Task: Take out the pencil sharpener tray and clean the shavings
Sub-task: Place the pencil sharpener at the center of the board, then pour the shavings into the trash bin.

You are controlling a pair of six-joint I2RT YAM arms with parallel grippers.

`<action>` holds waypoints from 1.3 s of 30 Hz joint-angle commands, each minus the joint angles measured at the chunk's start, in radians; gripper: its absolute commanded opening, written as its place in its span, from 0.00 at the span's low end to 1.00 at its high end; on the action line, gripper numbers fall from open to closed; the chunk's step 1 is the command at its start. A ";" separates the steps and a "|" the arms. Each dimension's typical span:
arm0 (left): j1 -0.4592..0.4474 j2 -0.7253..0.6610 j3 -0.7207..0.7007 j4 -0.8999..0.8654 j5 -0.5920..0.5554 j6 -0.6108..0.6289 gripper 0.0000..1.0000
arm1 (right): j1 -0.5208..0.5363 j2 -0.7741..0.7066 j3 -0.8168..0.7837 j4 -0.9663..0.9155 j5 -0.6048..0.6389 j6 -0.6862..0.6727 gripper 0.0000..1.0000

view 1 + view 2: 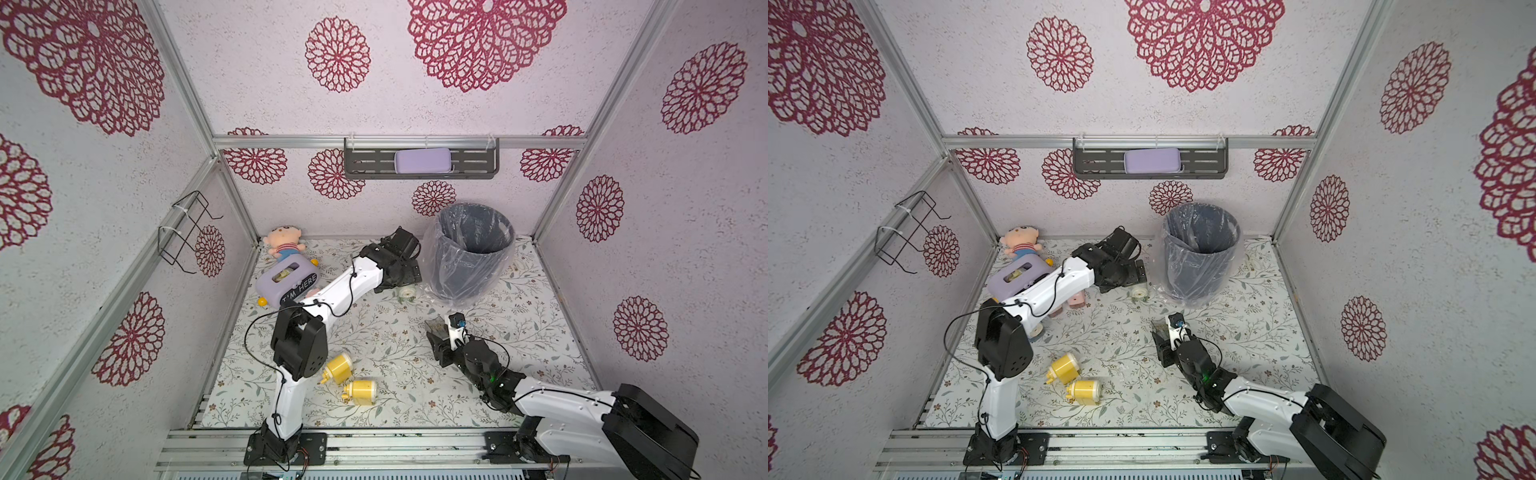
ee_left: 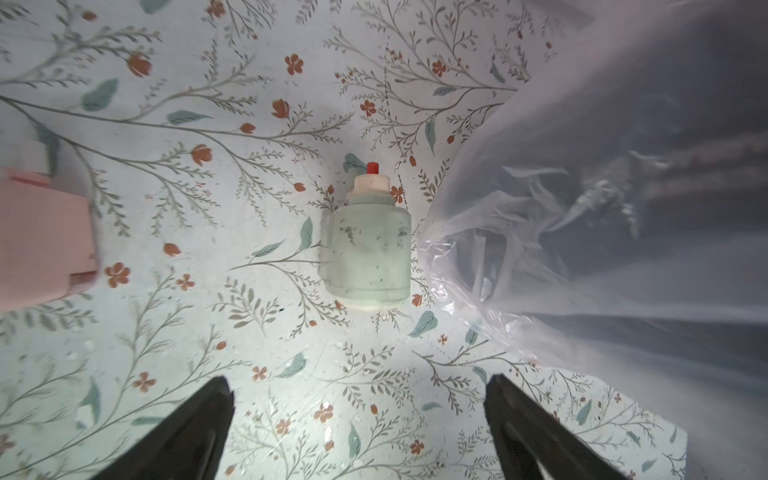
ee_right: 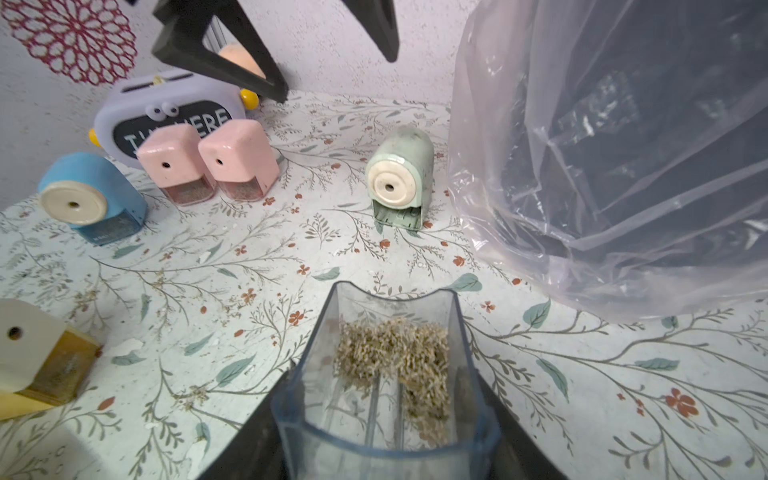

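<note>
Flower-print table (image 1: 415, 365), 3 patterned walls (image 1: 291, 195) at its edges, open room across the middle. Near the back edge the left gripper (image 2: 359, 381) hangs spread wide and empty over a green sharpener (image 2: 365, 249) just beside the lined bin (image 1: 473, 249). Right of centre, the right gripper (image 1: 438, 337) pinches the clear tray (image 3: 386, 374) of shavings (image 3: 395, 353).

site: lab robot cell, mock-home decor | evidence: aluminium frame (image 1: 291, 142), wallpapered wall panels (image 1: 249, 83), floral counter (image 1: 415, 365), left arm (image 1: 345, 286) + right arm (image 1: 561, 407) bolted to rail (image 1: 407, 446)

A mint-green sharpener (image 3: 400, 178) beside the grey bin (image 1: 469, 270), blue sharpener (image 3: 91, 195) well apart from it, on a tabletop (image 3: 291, 257) printed with leafy red-flowered sprigs.
</note>
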 commanded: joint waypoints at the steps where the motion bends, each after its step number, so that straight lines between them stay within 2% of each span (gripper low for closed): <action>1: -0.032 -0.156 -0.127 0.092 -0.109 0.060 0.98 | -0.006 -0.097 0.069 -0.104 -0.006 0.055 0.38; 6: -0.076 -0.368 -0.374 0.213 -0.244 0.105 0.97 | -0.015 -0.207 0.200 -0.315 0.057 0.104 0.38; 10: -0.109 -0.507 -0.608 0.430 -0.345 0.150 0.97 | -0.030 -0.227 0.331 -0.457 0.097 0.117 0.36; 16: -0.116 -0.624 -0.807 0.651 -0.362 0.252 0.97 | -0.096 -0.151 0.564 -0.619 0.084 0.101 0.35; 21: -0.114 -0.684 -0.993 0.883 -0.344 0.347 0.97 | -0.192 -0.014 0.775 -0.712 0.059 0.099 0.33; 23: -0.115 -0.711 -1.021 0.875 -0.316 0.353 0.97 | -0.225 0.045 0.856 -0.736 0.057 0.095 0.33; 26: -0.118 -0.742 -1.090 0.958 -0.335 0.374 0.97 | -0.277 0.145 0.982 -0.779 0.049 0.125 0.33; 31: -0.118 -0.710 -1.082 0.949 -0.372 0.404 0.97 | -0.363 0.337 1.220 -0.885 0.015 0.214 0.33; 39: -0.118 -0.685 -1.066 0.938 -0.355 0.393 0.97 | -0.508 0.652 1.637 -1.113 -0.179 0.426 0.31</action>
